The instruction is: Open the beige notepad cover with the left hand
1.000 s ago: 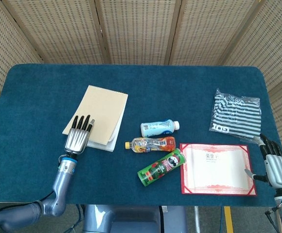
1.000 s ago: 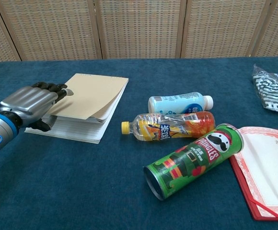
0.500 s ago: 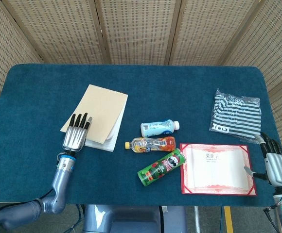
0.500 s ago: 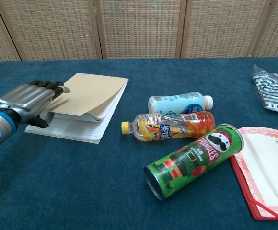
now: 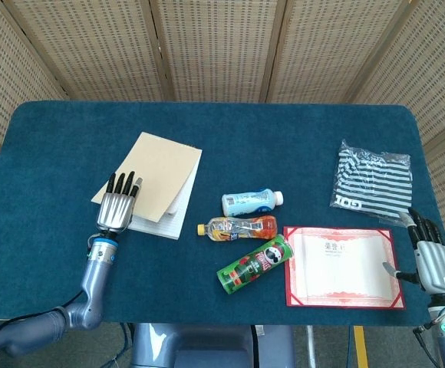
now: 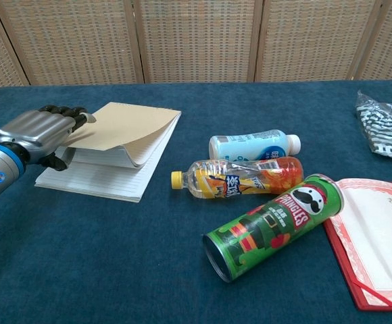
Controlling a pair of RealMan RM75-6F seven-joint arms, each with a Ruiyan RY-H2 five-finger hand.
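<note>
- Nearest, at the front edge of the blue surface (image 5: 54, 261), one right hand (image 5: 431, 261) hovers with nothing in it, fingers apart, well clear of the job.
- Just beyond lie one red-bordered certificate (image 5: 345, 266) and one green crisp can (image 6: 274, 225) on its side, apparently bystanders to the task.
- Then come two bottles, both lying flat: an orange drink bottle (image 6: 240, 177) and, behind it, a white-and-blue bottle (image 6: 253, 145).
- On the other side, the left hand (image 6: 37, 131) holds the near corner of the beige notepad cover (image 6: 125, 128), fingers on top, thumb beneath; the cover is raised and curled so lined pages show, judged partway open.
- Farthest, one striped bag (image 5: 373, 176) sits alone.
</note>
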